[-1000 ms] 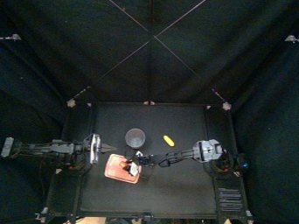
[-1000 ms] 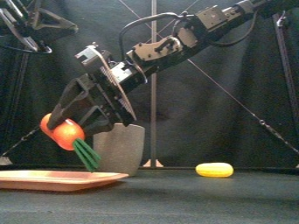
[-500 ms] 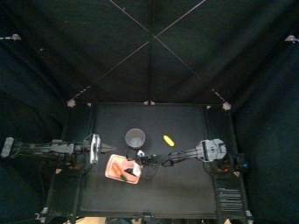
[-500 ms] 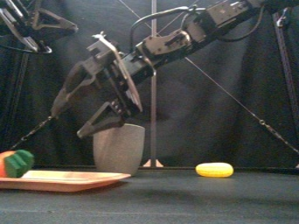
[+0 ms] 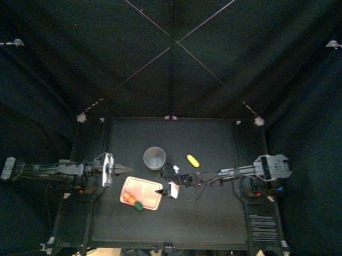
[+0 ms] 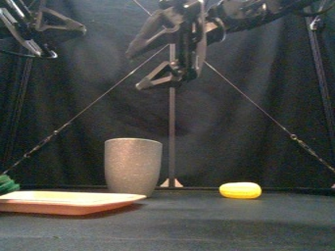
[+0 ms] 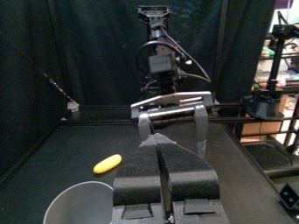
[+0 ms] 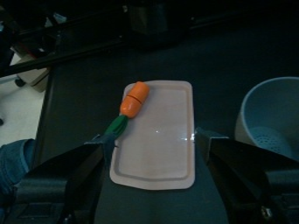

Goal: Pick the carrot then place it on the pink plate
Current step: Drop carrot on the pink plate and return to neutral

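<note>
Right gripper [image 8: 158, 147] rose, jaws spread empty; carrot [image 8: 132, 105] lay overhanging pink plate's [image 8: 166, 115] seven o'clock edge, might roll off; left gripper [image 7: 163, 153] idle, closed.

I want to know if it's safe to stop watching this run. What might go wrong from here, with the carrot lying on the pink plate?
1. The carrot lies right along one long edge of the pink tray, and its green leaves reach over the rim. A knock to the tray might roll it off.
2. The right gripper hangs open above the table near the tall grey cup. If it pulled away low, it might clip the cup or the tray.
</note>
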Controlling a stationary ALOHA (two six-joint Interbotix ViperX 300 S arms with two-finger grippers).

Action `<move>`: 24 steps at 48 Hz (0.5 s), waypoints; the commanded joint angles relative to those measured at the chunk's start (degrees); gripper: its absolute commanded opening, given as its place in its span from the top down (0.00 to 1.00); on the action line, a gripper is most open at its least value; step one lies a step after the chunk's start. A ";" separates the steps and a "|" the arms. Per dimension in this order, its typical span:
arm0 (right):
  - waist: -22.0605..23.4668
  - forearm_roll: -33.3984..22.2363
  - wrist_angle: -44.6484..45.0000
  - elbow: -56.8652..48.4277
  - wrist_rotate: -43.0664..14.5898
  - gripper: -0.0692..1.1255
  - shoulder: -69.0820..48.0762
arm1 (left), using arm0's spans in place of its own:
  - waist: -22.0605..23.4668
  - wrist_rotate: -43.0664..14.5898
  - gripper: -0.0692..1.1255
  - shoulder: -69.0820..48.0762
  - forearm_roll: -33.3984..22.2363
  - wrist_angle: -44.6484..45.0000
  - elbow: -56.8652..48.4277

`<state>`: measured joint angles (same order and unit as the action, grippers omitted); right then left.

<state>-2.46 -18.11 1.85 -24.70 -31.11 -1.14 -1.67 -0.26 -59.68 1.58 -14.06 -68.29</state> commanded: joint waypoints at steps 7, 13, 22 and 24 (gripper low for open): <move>0.62 -2.90 -5.71 -9.32 0.09 0.07 -15.73 | 0.09 0.00 0.96 -0.18 0.09 -0.26 1.32; 0.62 -3.78 -10.46 -15.21 0.44 0.07 -23.03 | 0.09 -0.09 0.96 -0.26 0.09 -0.26 1.32; 0.44 -6.77 -11.95 -23.12 0.35 0.07 -33.40 | 0.09 -0.18 0.96 -0.26 1.05 -0.18 1.32; 0.53 -7.38 -11.95 -25.05 0.35 0.07 -36.56 | 0.09 -0.18 0.96 -0.35 1.67 -0.26 1.32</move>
<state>-2.02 -24.70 -9.58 -47.81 -30.85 -32.43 -1.67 -0.35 -59.94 2.37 -13.97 -68.29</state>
